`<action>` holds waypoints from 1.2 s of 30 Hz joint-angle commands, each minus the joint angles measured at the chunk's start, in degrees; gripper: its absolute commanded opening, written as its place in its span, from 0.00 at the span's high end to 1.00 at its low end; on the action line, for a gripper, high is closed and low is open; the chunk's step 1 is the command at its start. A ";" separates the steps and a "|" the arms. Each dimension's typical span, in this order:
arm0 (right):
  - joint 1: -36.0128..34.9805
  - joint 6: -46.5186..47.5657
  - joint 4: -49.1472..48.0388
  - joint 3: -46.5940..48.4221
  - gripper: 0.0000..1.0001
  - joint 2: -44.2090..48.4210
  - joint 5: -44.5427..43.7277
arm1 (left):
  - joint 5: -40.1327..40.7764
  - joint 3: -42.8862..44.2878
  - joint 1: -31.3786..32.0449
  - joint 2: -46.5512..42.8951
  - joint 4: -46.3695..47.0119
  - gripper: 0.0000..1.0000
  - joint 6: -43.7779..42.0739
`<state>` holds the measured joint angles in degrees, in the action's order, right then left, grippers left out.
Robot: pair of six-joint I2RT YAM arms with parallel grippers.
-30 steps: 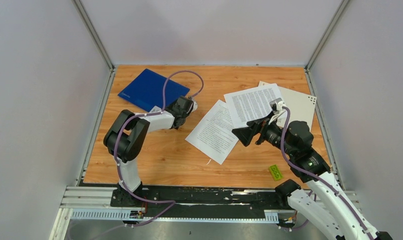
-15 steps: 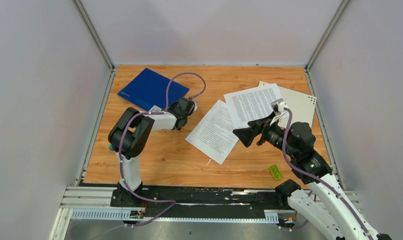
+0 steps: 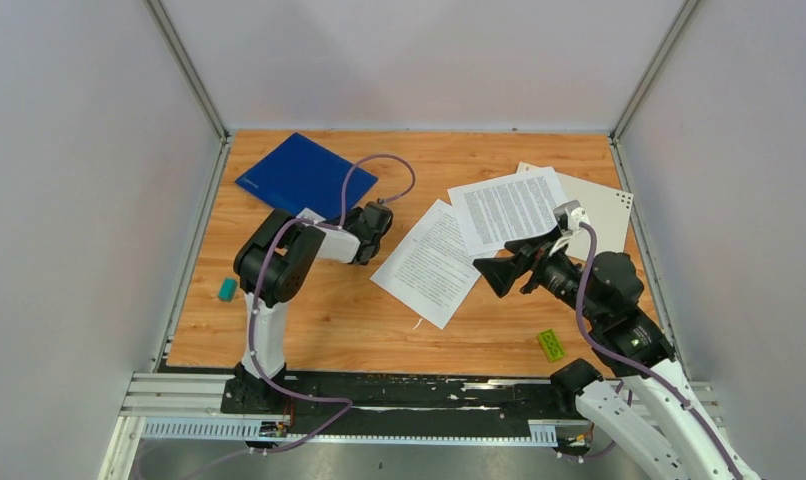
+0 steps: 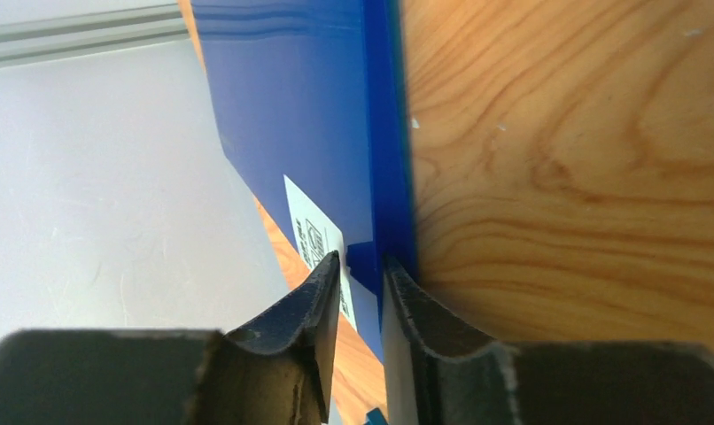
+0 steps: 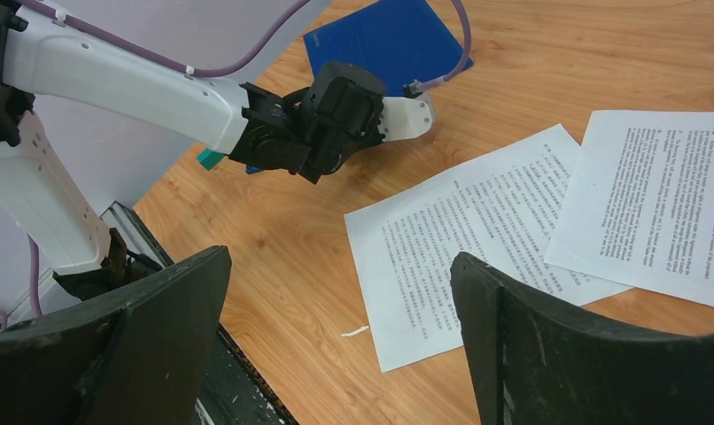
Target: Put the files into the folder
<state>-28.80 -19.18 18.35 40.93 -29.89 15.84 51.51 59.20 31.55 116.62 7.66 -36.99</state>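
Your files (image 3: 429,262) are not in yet. Both lie flat on the bench (image 3: 319,320) right of centre in the top view. The lower sheet (image 3: 434,285) is angled toward the middle. The upper sheet (image 3: 506,208) overlaps its far corner and also lies over the pale cover (image 3: 604,212) at the right. The folder (image 3: 304,172) sits closed in the upper left, well apart from the sheets, so I judge that opening it comes first. That explains your left hand (image 4: 360,259). It is down at bench level with the jaws narrowed to a slit around the folder's near edge, beside its white label (image 4: 316,237), which looks like a bid to get under the top leaf. You cannot tell from these views whether the pads actually bite the blue card or only bracket it. Your right hand (image 5: 340,266) hangs above the bench just below the sheets in the top view. It is spread wide and holding nothing, and it is likely parked there so it can take a sheet once the folder gapes. Expect trouble with the paper. It is thin, limp and flush to the wood, so a straight pinch may only crease it or drag both sheets together where they overlap.
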 commanded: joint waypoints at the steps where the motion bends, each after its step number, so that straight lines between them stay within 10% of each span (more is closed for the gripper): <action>1: 0.06 -0.29 -0.01 1.43 0.03 0.30 -1.14 | 1.85 -0.04 0.06 1.59 4.03 0.78 -0.22; 7: 0.06 -3.01 -1.59 0.00 0.04 0.33 -0.57 | 4.30 -0.97 0.07 -1.05 6.92 1.00 0.06; 36: 0.06 -18.60 -9.37 -1.94 0.11 -12.54 -2.03 | -20.49 -13.21 1.23 -50.09 -3.13 1.00 39.75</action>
<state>-28.80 -34.68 14.24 38.98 -39.31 13.56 37.08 47.53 32.51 71.50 3.14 -6.50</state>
